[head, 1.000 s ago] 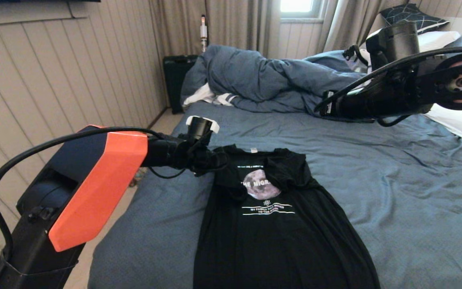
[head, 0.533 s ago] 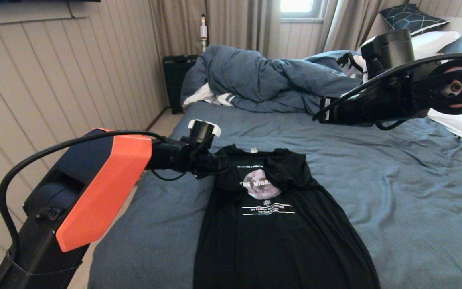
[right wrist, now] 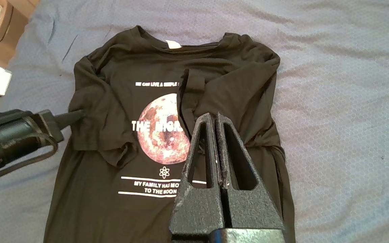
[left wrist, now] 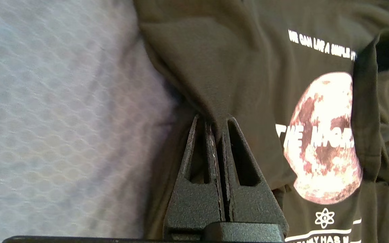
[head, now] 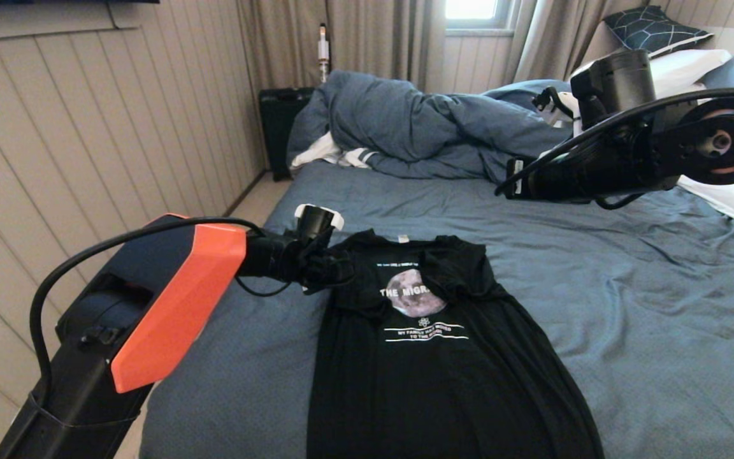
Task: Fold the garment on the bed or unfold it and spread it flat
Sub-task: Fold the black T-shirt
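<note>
A bedroom with pale panelled walls holds the bed [head: 628, 306], its blue-grey sheet wrinkled. Nearest the camera, the garment [head: 431, 357] lies face-up on the sheet with its hem towards the robot, the body smoothed long, and both sleeves folded in over the moon print.

At the shirt's left sleeve, the left gripper [left wrist: 216, 126] has its fingers pinched together on a fold of the black fabric, drawing it into a taut ridge. Compared with a second ago, the left arm has lowered slightly and the pinched sleeve edge has gone with it, so more of the white lettering beside the moon now shows.

Higher and farther back, the right gripper [right wrist: 214, 118] hangs in the air above the shirt's right shoulder, fingers pressed together and holding nothing; that arm has barely shifted.

Beyond, the bunched duvet [head: 418, 124] lies heaped across the bed, with white pillows [head: 692, 64] at the headboard.
</note>
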